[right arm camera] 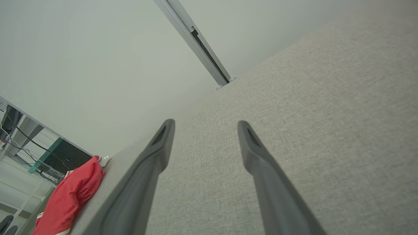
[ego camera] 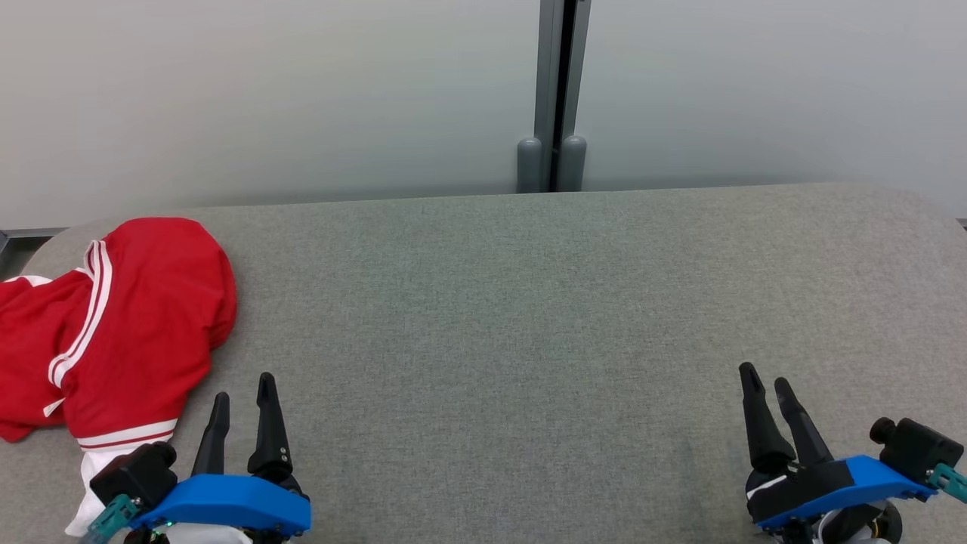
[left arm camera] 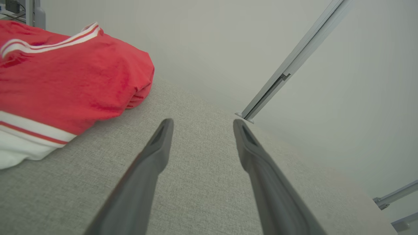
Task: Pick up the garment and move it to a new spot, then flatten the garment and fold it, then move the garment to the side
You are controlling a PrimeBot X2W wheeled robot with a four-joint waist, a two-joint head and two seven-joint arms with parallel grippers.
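A red garment [ego camera: 113, 332] with white stripes lies bunched at the left end of the grey fabric-covered table [ego camera: 529, 317]; it also appears as the red garment [left arm camera: 65, 81] in the left wrist view and, far off, the red garment [right arm camera: 70, 195] in the right wrist view. My left gripper [ego camera: 243, 389] stands open just right of the garment's near edge, with nothing between its fingers. My right gripper [ego camera: 767, 376] stands open at the lower right, far from the garment, and holds nothing.
A pale wall runs behind the table, with a grey vertical post [ego camera: 557, 91] at its middle. The table's rounded corners show at far left and far right. Beyond the table's left end are cables and furniture [right arm camera: 19, 140].
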